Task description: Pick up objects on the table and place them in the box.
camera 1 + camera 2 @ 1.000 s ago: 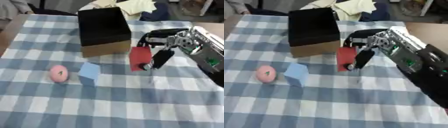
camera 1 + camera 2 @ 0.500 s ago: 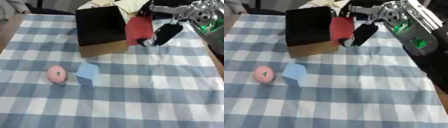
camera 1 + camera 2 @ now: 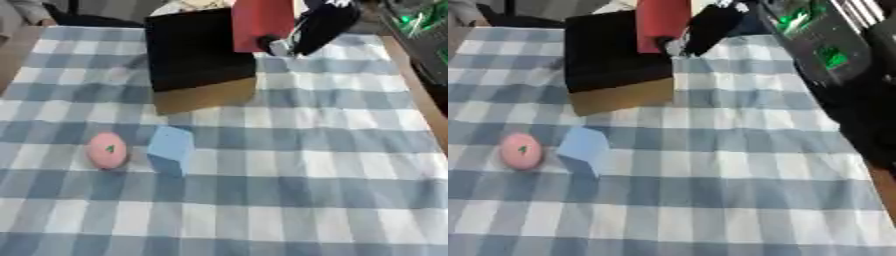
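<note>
The right hand [image 3: 319, 27] is gripping the red block [image 3: 262, 22] with curled fingers above the box's [image 3: 197, 60] right rim, while the blue cube [image 3: 171, 150] and pink ball [image 3: 107, 150] are lying on the checked cloth [image 3: 306, 175] just in front of the box.

You see even, diffuse lighting without glare; both views are soft, blur smears the right hand [image 3: 319, 27] and red block [image 3: 261, 22], and shadows stay faint
</note>
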